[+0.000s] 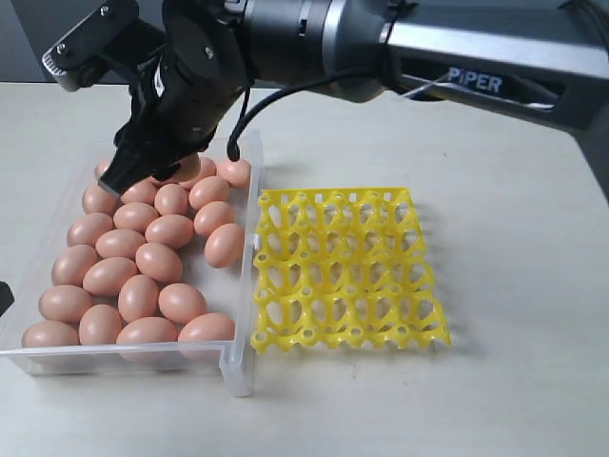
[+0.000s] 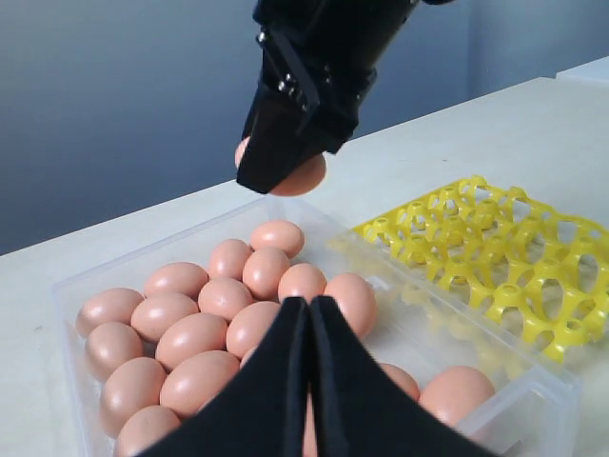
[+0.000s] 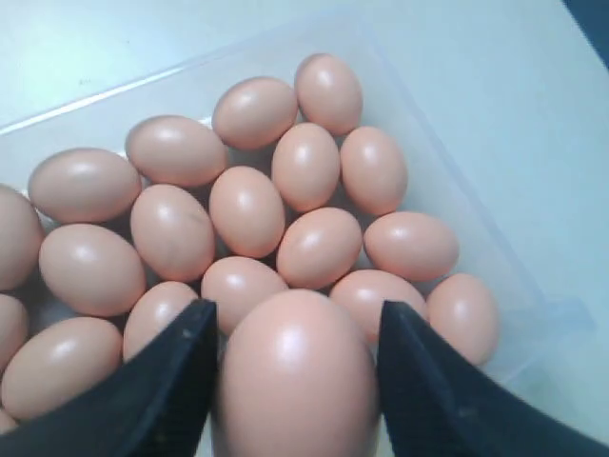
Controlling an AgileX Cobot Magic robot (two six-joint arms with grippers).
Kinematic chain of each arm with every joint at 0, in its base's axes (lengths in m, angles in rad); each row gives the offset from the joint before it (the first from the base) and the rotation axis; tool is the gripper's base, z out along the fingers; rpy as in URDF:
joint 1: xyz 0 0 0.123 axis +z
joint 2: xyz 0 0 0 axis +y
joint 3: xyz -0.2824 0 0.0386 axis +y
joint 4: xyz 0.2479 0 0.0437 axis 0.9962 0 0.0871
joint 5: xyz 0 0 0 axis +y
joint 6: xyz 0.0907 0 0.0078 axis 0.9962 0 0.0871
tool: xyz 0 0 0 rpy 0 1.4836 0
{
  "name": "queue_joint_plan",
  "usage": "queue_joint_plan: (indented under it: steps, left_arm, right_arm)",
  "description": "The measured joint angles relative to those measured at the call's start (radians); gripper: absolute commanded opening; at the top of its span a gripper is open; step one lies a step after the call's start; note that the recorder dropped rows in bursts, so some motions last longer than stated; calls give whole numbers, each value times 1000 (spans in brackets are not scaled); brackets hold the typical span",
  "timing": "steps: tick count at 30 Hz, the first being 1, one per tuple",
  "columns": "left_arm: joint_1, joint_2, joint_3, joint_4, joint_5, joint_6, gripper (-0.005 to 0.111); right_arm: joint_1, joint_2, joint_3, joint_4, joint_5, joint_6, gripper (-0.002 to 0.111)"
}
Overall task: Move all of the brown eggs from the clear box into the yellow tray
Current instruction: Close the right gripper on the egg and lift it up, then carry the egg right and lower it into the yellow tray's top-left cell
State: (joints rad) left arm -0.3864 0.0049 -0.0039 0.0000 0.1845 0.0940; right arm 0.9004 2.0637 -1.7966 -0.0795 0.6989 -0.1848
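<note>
Many brown eggs [image 1: 157, 262] lie packed in the clear box [image 1: 238, 373] on the left. To its right on the table sits the yellow tray [image 1: 343, 271], all of its cups bare. My right gripper [image 3: 297, 314] reaches across over the far end of the box and is shut on one brown egg [image 3: 297, 381]. In the left wrist view that egg [image 2: 303, 178] hangs clear above the eggs in the box. My left gripper [image 2: 309, 307] is shut with nothing in it, off beside the near left corner of the box.
The right arm [image 1: 314, 38] stretches across the back of the scene above the tray's far side. Pale tabletop [image 1: 514, 286] surrounds the box and tray. The box's low wall [image 1: 255, 219] runs alongside the tray's left edge.
</note>
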Motion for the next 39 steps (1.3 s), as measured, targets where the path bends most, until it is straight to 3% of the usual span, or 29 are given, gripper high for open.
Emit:
queue_joint_plan:
  steps: [6,12,20,24,29,31,35,39]
  left_arm:
    - [0,0,0,0,0,0,0]
    - [0,0,0,0,0,0,0]
    - [0,0,0,0,0,0,0]
    - [0,0,0,0,0,0,0]
    - [0,0,0,0,0,0,0]
    - [0,0,0,0,0,0,0]
    - [0,0,0,0,0,0,0]
    - [0,0,0,0,0,0,0]
  right_arm:
    - [0,-59,24,-29,-38,42,-1]
    - [0,-204,172,-156,-135,177,-1]
    - [0,-512,441,-474,-223,519,-1]
    - [-5,-675,634,-675,-340,787,-1]
    - [-105,-759,859,-1031,-589,1256,-1]
    - [-166,-745,911,-1092,-663,1344,-1]
    - [-260,-689,961,-1124,-792,1393,-1]
    - [-337,-600,963,-1040,-1021,1274,-1]
